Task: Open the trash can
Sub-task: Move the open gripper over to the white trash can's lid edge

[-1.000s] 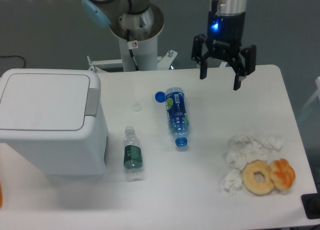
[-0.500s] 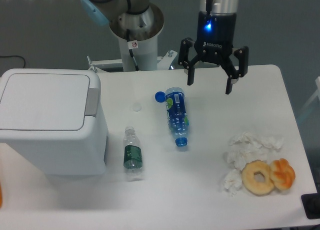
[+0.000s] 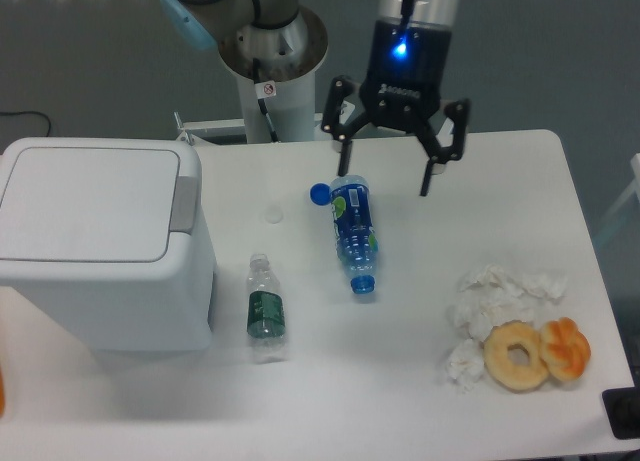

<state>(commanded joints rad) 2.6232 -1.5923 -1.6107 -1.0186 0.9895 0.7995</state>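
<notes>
A white table (image 3: 400, 401) with rounded corners fills most of the view, set against a dark grey floor, with the arm's white base post (image 3: 272, 81) standing at the 12 o'clock edge.

The bin (image 3: 100, 246) sits at 9 o'clock on the table, a big white box with rounded corners. Its flat lid (image 3: 85, 203) lies down, shut, and the grey tab (image 3: 184, 203) runs along the lid's right edge, facing the middle of the table.

The gripper (image 3: 385, 183) hangs above the table at about 12 o'clock, well apart from the bin and to its right. Its two black fingers (image 3: 343, 159) are spread wide with nothing between them, tips pointing down. A blue light glows on the black body above them. It touches nothing; the left fingertip comes just above the upper end of the blue bottle.

The blue bottle (image 3: 354, 231) lies on its side near the table's centre, its cap end pointing toward 6 o'clock. A loose blue cap (image 3: 318, 192) rests just beside its upper end, at its 10 o'clock. A smaller clear bottle (image 3: 265, 309) with a dark green label lies on its side at 7 o'clock from the centre, near the bin's right wall but apart from it.

At 4 o'clock lie crumpled white tissues (image 3: 495, 296), with a ring doughnut (image 3: 517, 355) touching them and an orange-glazed pastry (image 3: 566, 348) touching the doughnut's right side.
</notes>
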